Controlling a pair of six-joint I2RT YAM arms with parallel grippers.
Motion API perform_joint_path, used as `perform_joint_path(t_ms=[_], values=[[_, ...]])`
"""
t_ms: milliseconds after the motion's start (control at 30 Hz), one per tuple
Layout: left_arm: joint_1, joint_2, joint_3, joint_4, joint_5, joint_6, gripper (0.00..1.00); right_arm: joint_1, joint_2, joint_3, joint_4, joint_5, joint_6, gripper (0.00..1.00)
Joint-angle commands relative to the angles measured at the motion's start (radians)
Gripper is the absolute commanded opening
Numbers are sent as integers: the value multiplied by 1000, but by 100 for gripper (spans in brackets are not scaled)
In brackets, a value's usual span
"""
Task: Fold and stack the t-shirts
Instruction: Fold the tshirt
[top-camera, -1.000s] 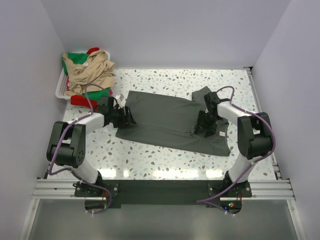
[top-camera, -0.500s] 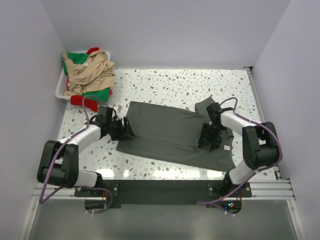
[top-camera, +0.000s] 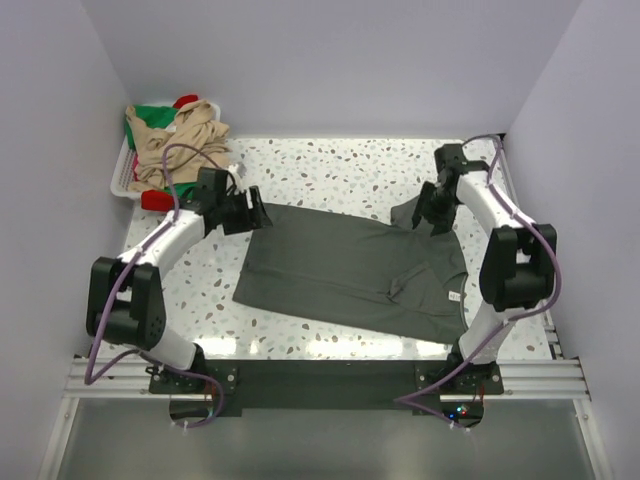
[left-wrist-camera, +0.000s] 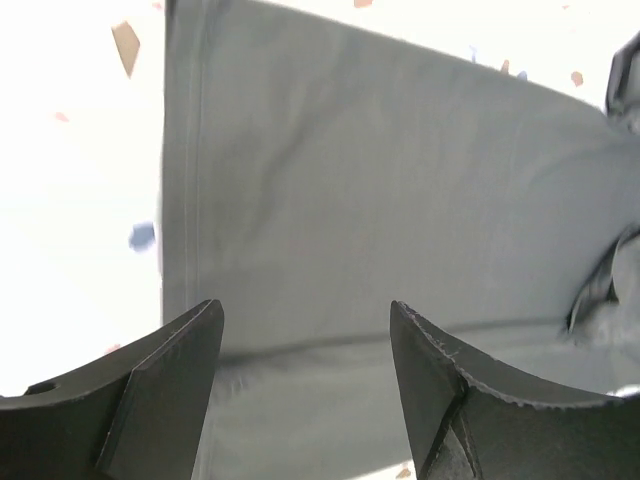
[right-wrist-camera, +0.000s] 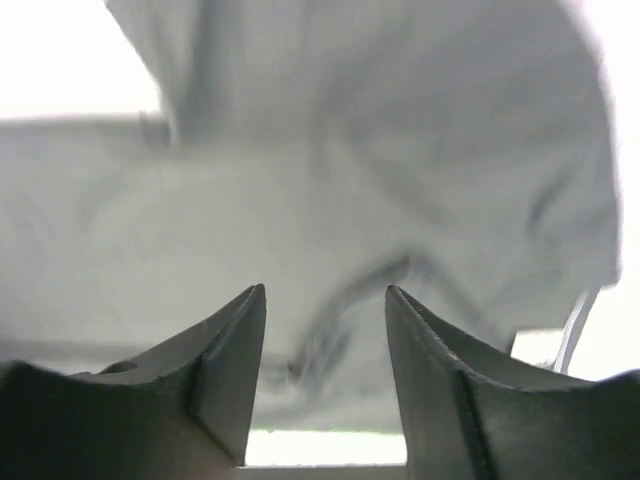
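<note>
One large dark grey t-shirt (top-camera: 340, 265) lies spread flat on the speckled table (top-camera: 330, 165), with a small white neck label (top-camera: 455, 296) near its right end. My left gripper (top-camera: 253, 214) hovers open over the shirt's far left corner. In the left wrist view the left gripper (left-wrist-camera: 305, 315) holds nothing, and grey t-shirt cloth (left-wrist-camera: 380, 180) lies below it. My right gripper (top-camera: 433, 218) stands open above the far right sleeve (top-camera: 408, 213). The right gripper (right-wrist-camera: 325, 295) has only rumpled t-shirt cloth (right-wrist-camera: 350, 150) beneath its fingers.
A white plastic basket (top-camera: 118, 178) sits at the back left corner, piled with a beige shirt (top-camera: 180, 140), a green one (top-camera: 150, 115) and a red one (top-camera: 160, 200). Grey walls close in the left, back and right sides.
Both arms have swung from the shirt's middle and near side to its far edge: left gripper to the far left corner, right gripper to the far right sleeve. The shirt lies a little flatter.
</note>
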Motion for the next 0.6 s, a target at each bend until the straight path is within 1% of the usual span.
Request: perform_joint_path(t_ms=[0, 67, 133, 167, 233, 400, 567], values=[[5, 69, 107, 27, -43, 29, 73, -37, 128, 183, 90, 75, -80, 51], [7, 116, 170, 26, -55, 31, 73, -45, 221, 257, 113, 111, -89, 49], [7, 144, 218, 26, -61, 31, 72, -53, 276, 351, 147, 126, -103, 47], [7, 167, 229, 27, -65, 29, 72, -54, 334, 378, 162, 132, -109, 46], [7, 184, 249, 37, -60, 28, 72, -57, 381, 446, 179, 135, -126, 45], [7, 199, 246, 81, -54, 29, 72, -57, 493, 520, 218, 119, -157, 45], [7, 216, 247, 87, -54, 28, 72, -59, 516, 512, 253, 117, -180, 44]])
